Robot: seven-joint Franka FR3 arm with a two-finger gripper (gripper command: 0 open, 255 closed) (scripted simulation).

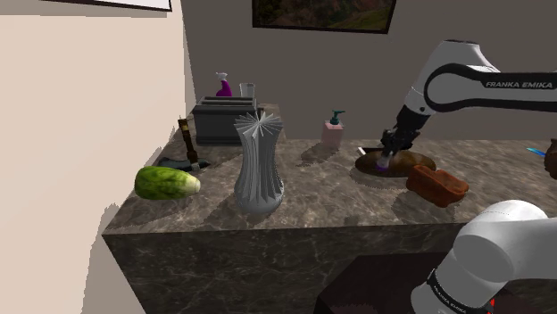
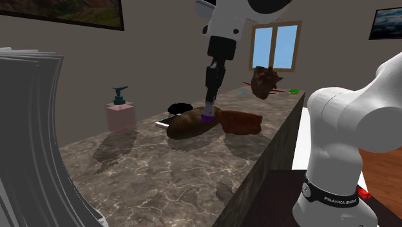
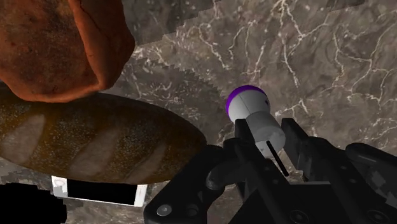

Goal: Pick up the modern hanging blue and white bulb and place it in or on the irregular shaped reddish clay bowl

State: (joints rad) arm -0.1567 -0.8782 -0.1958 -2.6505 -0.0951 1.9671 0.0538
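White barrel, violet cap: the bulb (image 3: 253, 113), the item to be moved, is pinched by its barrel between the two black fingers (image 3: 299, 137) of your gripper (image 3: 268, 132), cap pointing away from the palm toward the marbled counter (image 3: 331, 57). Destination: the reddish clay bowl (image 3: 57, 44), uneven rim, off to one side of the gripper. Obstacle: a brown bread loaf (image 3: 95, 143), just beside the gripper and lying partly across the way to the bowl. Step in hand, as it looks: the carry. Raise the gripper straight up first, since it hangs low over the counter, and cross only once the cap would clear the loaf's crust. Bring the bulb over the bowl's hollow, lower it inside the rim, then part the fingers. A smooth round barrel may swivel in the pinch, so travel slowly.
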